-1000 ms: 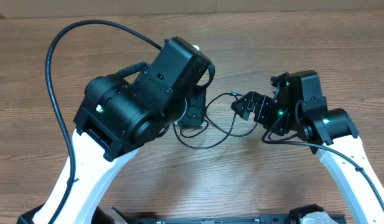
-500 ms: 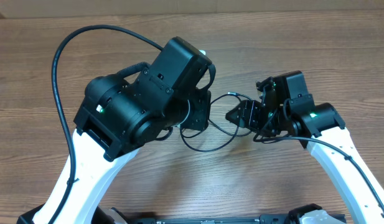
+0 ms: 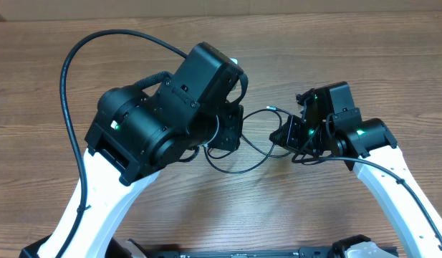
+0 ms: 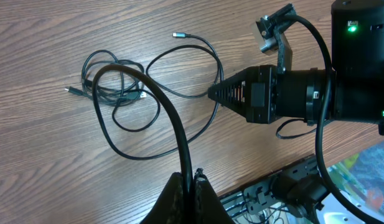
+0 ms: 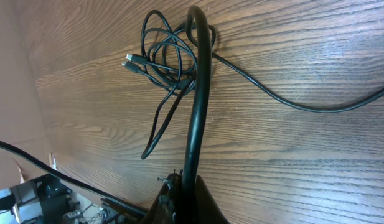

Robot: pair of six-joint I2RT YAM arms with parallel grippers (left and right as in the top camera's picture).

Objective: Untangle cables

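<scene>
Wood table (image 3: 349,57) is carrying the cables (image 4: 120,93), which are lying in a loose tangle at centre, between the two arms. Left gripper (image 4: 190,182) is clenching one strand. In the left wrist view that strand is arcing up from the pinched fingers and dropping into the tangle. Right gripper (image 5: 187,183) is also clamping a strand, which is arching up from its fingers and bending back over in a hook. Overhead, both tools are sitting just beside the tangle, one on its left and one on its right, tips facing each other. One plug (image 4: 179,35) is lying free on the table at the far-right edge of the loops.
</scene>
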